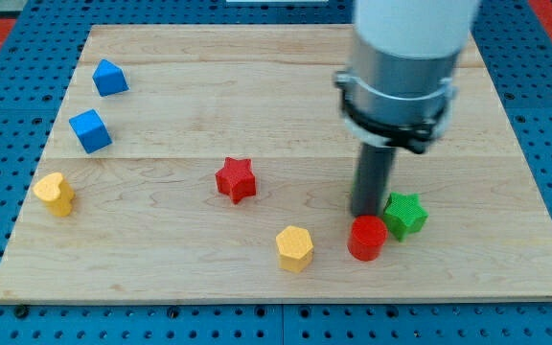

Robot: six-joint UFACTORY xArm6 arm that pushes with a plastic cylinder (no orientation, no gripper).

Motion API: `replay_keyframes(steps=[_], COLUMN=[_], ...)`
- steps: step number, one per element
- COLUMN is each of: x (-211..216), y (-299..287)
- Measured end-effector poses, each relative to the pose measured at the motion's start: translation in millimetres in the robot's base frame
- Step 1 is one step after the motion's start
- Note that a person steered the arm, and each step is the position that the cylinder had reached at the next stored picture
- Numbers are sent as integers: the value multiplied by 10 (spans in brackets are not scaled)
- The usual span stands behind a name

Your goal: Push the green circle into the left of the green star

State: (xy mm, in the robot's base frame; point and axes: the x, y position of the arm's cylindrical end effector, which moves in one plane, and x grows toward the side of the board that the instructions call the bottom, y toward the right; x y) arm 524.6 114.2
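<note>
The green star (pixel 406 215) lies near the board's bottom right. No green circle shows in this view; the arm's wide body hides part of the board at the top right. My tip (pixel 365 213) stands just left of the green star, touching or nearly touching it. A red circle (pixel 366 238) lies directly below my tip and touches the green star's lower left side.
A yellow hexagon (pixel 294 248) lies left of the red circle. A red star (pixel 237 179) sits mid-board. A yellow heart (pixel 55 193) and two blue blocks (pixel 90 130) (pixel 110 77) lie at the left. The wooden board (pixel 161 278) rests on a blue pegboard.
</note>
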Motion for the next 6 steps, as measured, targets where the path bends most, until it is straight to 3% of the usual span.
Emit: replay_keyframes(steps=[2, 3, 4, 5, 6], x=[-148, -705, -775, -345, -93], y=[366, 538, -341, -227, 258])
